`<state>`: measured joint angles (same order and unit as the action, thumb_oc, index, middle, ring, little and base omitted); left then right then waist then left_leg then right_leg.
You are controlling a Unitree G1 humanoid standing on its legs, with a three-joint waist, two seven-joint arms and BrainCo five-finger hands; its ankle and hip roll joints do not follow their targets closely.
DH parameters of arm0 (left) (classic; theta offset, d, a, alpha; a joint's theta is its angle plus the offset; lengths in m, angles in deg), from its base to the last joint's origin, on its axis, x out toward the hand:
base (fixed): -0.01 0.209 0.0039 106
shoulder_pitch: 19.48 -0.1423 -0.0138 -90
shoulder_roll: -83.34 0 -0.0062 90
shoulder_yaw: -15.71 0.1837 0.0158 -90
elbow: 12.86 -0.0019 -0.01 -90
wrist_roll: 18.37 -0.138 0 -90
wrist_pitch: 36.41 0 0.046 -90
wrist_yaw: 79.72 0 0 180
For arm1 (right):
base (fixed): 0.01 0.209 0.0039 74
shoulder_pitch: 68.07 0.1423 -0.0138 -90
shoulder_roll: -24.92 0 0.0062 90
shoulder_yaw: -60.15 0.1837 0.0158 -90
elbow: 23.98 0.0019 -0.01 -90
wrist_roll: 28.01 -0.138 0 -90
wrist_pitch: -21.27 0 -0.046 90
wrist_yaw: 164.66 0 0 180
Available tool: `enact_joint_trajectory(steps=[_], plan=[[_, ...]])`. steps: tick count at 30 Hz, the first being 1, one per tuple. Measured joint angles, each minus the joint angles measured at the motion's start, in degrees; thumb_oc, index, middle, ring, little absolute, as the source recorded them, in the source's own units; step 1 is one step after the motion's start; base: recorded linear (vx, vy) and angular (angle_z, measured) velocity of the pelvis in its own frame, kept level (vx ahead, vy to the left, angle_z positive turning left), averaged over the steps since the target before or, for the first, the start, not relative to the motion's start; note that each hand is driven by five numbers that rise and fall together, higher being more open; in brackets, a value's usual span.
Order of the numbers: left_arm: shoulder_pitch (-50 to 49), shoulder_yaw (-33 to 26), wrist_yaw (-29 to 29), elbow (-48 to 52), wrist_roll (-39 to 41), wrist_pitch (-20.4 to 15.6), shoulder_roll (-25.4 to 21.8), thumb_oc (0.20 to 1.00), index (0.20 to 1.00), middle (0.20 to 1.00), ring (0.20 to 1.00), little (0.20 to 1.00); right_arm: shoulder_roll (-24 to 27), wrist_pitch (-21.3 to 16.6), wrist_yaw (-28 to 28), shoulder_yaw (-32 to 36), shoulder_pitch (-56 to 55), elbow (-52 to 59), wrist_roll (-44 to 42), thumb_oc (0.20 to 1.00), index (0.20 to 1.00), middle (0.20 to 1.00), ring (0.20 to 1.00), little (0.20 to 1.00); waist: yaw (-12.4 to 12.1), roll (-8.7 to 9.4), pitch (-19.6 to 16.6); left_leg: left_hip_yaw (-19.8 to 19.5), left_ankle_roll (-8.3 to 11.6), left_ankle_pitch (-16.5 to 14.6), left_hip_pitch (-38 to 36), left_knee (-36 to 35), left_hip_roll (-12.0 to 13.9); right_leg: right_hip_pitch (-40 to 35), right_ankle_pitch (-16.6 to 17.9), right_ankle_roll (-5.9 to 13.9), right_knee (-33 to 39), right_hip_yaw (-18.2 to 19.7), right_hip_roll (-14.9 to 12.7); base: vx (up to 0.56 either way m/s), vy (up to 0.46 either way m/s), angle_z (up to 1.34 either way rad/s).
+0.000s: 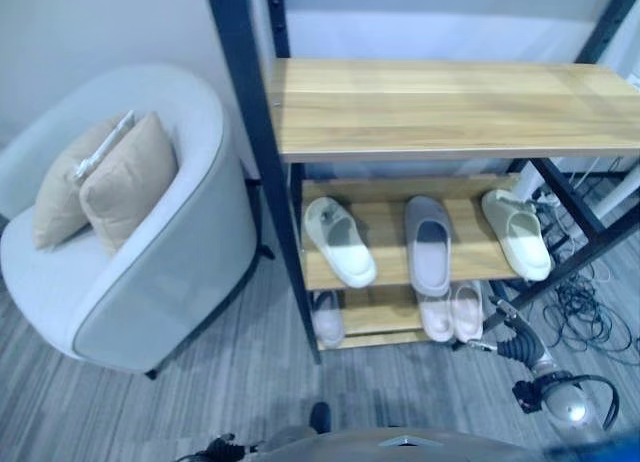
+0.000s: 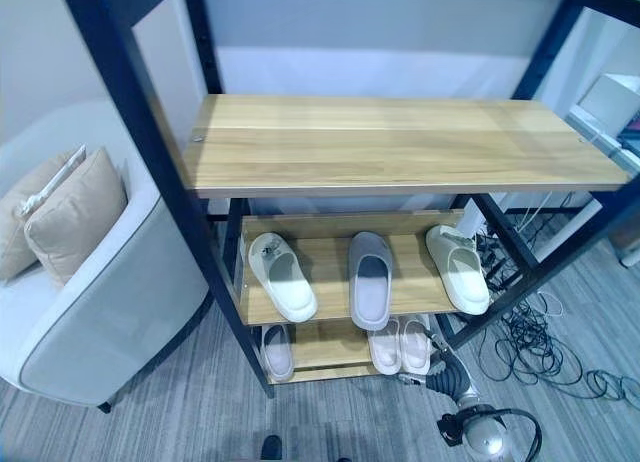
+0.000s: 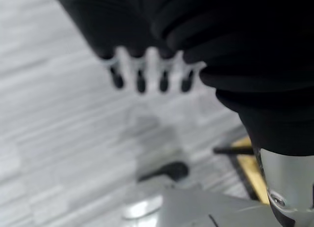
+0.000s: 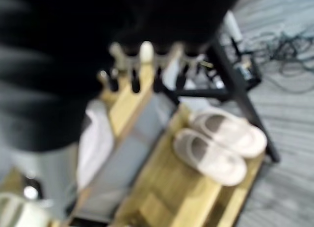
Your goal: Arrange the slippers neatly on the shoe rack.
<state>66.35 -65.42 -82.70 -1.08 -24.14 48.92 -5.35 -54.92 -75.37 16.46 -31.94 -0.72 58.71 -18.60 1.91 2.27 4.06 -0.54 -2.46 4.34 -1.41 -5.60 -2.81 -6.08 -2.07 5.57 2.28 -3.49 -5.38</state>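
Head views, shoe rack (image 2: 400, 142): you see a black frame with three wooden shelves, the top one bare.
Head views, middle shelf: three slippers lie apart in a row, toes away from you: a white slipper (image 2: 282, 275) at the left, a grey slipper (image 2: 370, 279) in the middle, a pale green slipper (image 2: 458, 268) at the right, angled outward.
Head views, bottom shelf: a pink pair (image 2: 399, 344) sits side by side toward the right; a single pink slipper (image 2: 277, 350) lies at the left end.
Head views, surroundings: a grey armchair (image 1: 150, 272) with two beige cushions (image 1: 105, 177) stands to the left of the rack.
Left wrist view, left hand (image 3: 147, 70): your fingers hang fairly straight over the grey floor (image 3: 59, 119), holding nothing.
Right wrist view, right hand (image 4: 142, 65): your fingers are loosely extended and empty, in front of the rack's lower right side; the pink pair (image 4: 221, 143) rests together on the lowest shelf, the grey slipper on the shelf above it.
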Motion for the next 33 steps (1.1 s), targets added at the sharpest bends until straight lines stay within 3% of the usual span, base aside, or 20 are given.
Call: enact_joint_trajectory(steps=[5,7,10,16,23,30,33], plan=[[-0.34,0.08,-0.04,0.25,-0.65,-0.02,0.24,1.000,1.000,1.000,1.000,1.000,1.52,-0.51,1.42,3.72,-0.06,8.52,2.23,1.000,1.000,1.000,1.000,1.000,0.87,-0.64,-0.22,0.61,0.39,0.03,0.34,-0.04,0.83,0.19,0.64,0.00,1.03,1.15,0.86,0.02,0.022,-0.11],[-0.42,0.13,-0.06,0.48,-0.65,-0.06,0.17,1.000,1.000,1.000,1.000,1.000,3.88,-2.67,3.19,5.33,2.81,14.44,3.51,1.000,1.000,1.000,1.000,1.000,0.41,-0.65,-0.54,0.67,0.96,0.42,0.36,-0.04,1.44,0.62,1.17,-0.52,1.35,1.19,1.43,0.08,0.018,-0.01],[-1.08,0.25,-0.11,0.65,-0.67,-0.33,0.12,1.000,1.000,1.000,1.000,1.000,5.33,-3.64,4.85,6.00,8.56,14.50,5.59,1.000,1.000,1.000,1.000,1.000,-0.72,-0.65,-1.62,0.63,1.12,0.55,0.38,-0.05,1.62,0.28,1.70,-0.86,2.06,1.18,1.67,0.06,0.017,0.00],[-1.27,2.41,-0.07,1.01,-2.86,-0.89,-0.90,1.000,1.000,1.000,1.000,1.000,7.28,-1.91,9.02,5.20,17.59,-5.43,6.77,1.000,1.000,1.000,1.000,1.000,-3.00,-0.14,-3.11,0.17,1.20,0.68,1.35,-0.04,1.60,0.08,2.27,-0.92,3.07,0.93,1.74,0.03,0.006,0.03],[0.21,8.69,0.20,0.31,-4.47,-0.73,-1.73,1.000,1.000,1.000,1.000,1.000,11.15,0.96,14.37,-2.47,31.31,-27.45,6.91,1.000,1.000,1.000,1.000,1.000,-4.62,-0.30,-2.41,-0.61,1.45,1.93,3.26,-0.03,1.66,1.75,3.08,-1.22,3.21,-0.25,1.85,-0.04,-0.001,0.07],[4.17,11.24,-0.15,2.69,-2.75,-1.01,-0.57,1.000,1.000,1.000,1.000,1.000,10.32,1.29,17.06,-6.80,43.55,-27.46,3.56,1.000,1.000,1.000,1.000,1.000,-7.30,-2.37,2.75,-2.48,2.45,4.27,8.65,0.00,2.13,6.40,4.73,-1.39,2.98,-2.05,2.61,-0.07,0.017,0.12],[4.73,11.24,-0.17,2.69,-2.56,-1.08,-0.63,1.000,1.000,1.000,1.000,1.000,10.05,1.14,17.08,-7.75,43.78,-27.53,3.25,1.000,1.000,1.000,1.000,1.000,-8.38,-1.96,3.25,-3.15,2.60,4.41,9.90,0.04,2.07,7.30,4.77,-1.40,2.97,-2.53,2.68,-0.03,0.011,0.14]])
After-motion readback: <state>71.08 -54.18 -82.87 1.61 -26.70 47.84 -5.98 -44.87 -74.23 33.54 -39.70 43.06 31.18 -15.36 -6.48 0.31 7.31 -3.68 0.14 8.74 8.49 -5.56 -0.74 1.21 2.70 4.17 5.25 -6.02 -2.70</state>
